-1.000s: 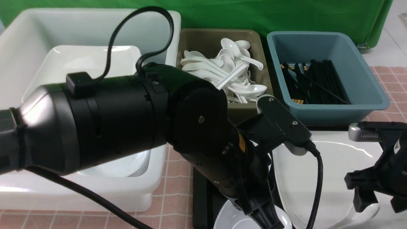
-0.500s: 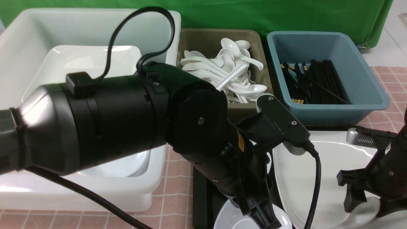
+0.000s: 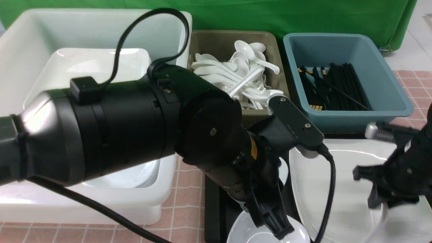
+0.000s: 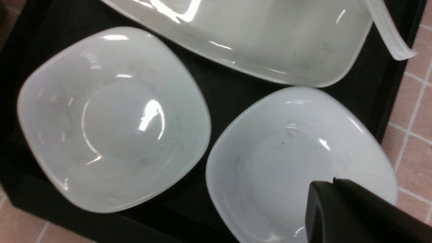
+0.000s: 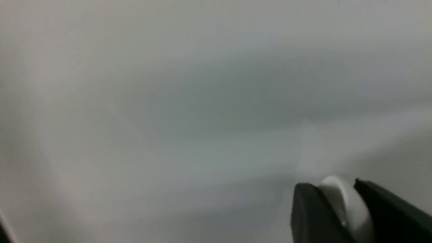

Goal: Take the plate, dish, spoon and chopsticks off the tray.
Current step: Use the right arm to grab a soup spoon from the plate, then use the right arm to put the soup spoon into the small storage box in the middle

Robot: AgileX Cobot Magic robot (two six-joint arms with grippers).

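Delta vs a second ago: the right arm has swung a little left and down. The right gripper (image 3: 383, 203) is further in over the plate (image 3: 337, 189), and has just closed on the spoon (image 3: 382, 218). The left arm has nudged slightly up and left, otherwise same pose.

Right gripper: clamped narrow on the spoon. The right wrist view shows a rounded white edge of the spoon (image 5: 337, 194) pinched between the two black fingers (image 5: 305, 212), with only blurred white plate behind. In the front view the spoon hangs below the gripper, motion-blurred, above the plate's near right part. I can't tell if it touches.

Left gripper (image 3: 273, 224): points down over the near small dish (image 3: 248, 233). Both fingers show in the left wrist view, shut together.

Tray (image 3: 211, 209) sits on the pink tiled surface (image 3: 185, 202). It carries the plate (image 4: 270, 33) and two small dishes (image 4: 111, 121) side by side, close but not touching, black tray floor (image 4: 229, 91) between them. Part of the spoon (image 4: 388, 33) shows past the plate's corner.

Behind the tray: olive tub (image 3: 216, 44) with a white spoon pile (image 3: 236, 77), and blue tub (image 3: 388, 87) with black chopsticks (image 3: 337, 87). Left of the tray: white bin (image 3: 84, 23) holding square white dishes (image 3: 84, 64).
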